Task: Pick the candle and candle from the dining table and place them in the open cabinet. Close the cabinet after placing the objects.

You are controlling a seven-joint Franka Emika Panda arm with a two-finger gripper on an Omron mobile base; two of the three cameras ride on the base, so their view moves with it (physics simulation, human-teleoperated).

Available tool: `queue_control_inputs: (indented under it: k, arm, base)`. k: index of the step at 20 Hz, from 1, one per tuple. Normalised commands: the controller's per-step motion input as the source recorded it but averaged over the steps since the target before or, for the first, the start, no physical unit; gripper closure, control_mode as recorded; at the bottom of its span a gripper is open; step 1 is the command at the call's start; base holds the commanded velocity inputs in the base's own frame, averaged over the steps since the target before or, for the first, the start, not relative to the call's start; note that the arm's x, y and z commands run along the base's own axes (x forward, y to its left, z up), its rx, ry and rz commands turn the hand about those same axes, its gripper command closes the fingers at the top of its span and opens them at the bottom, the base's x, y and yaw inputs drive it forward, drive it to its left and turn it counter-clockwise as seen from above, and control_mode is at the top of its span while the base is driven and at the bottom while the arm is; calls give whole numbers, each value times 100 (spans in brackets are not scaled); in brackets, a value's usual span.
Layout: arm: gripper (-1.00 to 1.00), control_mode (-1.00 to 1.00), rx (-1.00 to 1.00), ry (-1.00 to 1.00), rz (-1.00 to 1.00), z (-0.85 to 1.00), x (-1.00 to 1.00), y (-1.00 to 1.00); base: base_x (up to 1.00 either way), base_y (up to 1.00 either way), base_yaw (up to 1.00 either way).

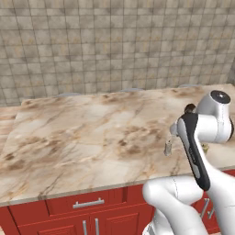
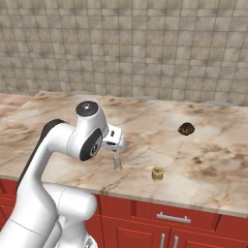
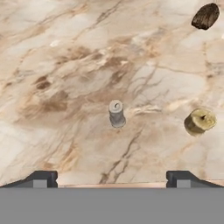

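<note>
Hand view shows your gripper [image 3: 111, 179] wide open, empty, above the grey candle [image 3: 116, 113]; descend straight, centred, keeping it upright

Both base cameras are looking forward and down over the dining table [image 1: 82, 133] from behind the arm, while the hand camera is peering closely down at that same marbled top.

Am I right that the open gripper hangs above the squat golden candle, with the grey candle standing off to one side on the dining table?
Not quite: the hand view shows the gripper centred over the slim grey candle; the golden candle stands off to one side on the dining table.
</note>
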Motion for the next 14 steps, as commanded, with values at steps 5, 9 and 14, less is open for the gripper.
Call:
queue_control_inputs:
  k: [5,9,14]
  arm:
    - [-100,-100,0,0,9,-47,7,-16]
    - [-100,-100,0,-3,20,-45,25,0]
    - [-100,-100,0,-13,30,-38,23,0]
  base:
    - [0,0,0]
    - [0,0,0]
    - [0,0,0]
